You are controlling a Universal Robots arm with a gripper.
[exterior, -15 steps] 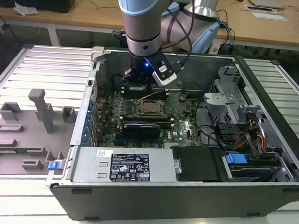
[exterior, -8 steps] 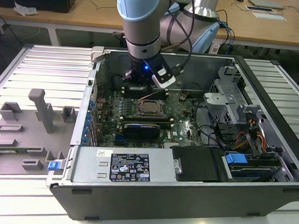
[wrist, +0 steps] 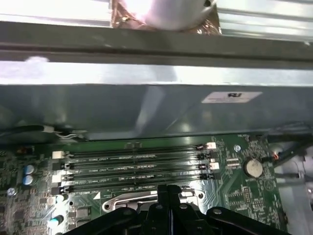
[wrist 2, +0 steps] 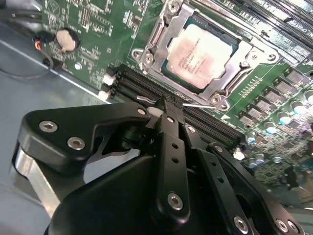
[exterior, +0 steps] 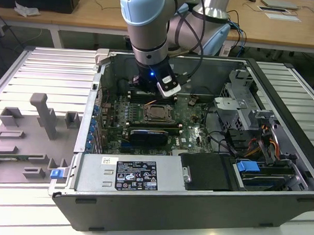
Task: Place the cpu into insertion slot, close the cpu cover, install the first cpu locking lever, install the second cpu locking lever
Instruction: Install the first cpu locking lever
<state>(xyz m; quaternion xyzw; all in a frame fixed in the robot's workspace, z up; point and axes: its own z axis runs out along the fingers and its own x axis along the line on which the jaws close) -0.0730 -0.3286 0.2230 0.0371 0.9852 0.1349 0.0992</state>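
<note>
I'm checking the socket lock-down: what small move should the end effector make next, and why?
Probably press the closed end effector slightly down onto the thin silvery wire lever beside its tip. The silvery-grey square cpu already sits under the shut silvery metal frame cover, while that lever's end appears free.

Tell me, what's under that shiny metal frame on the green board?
The cpu lies under the cpu cover, its top showing through the window. The chip covers whatever lies beneath it.
</note>
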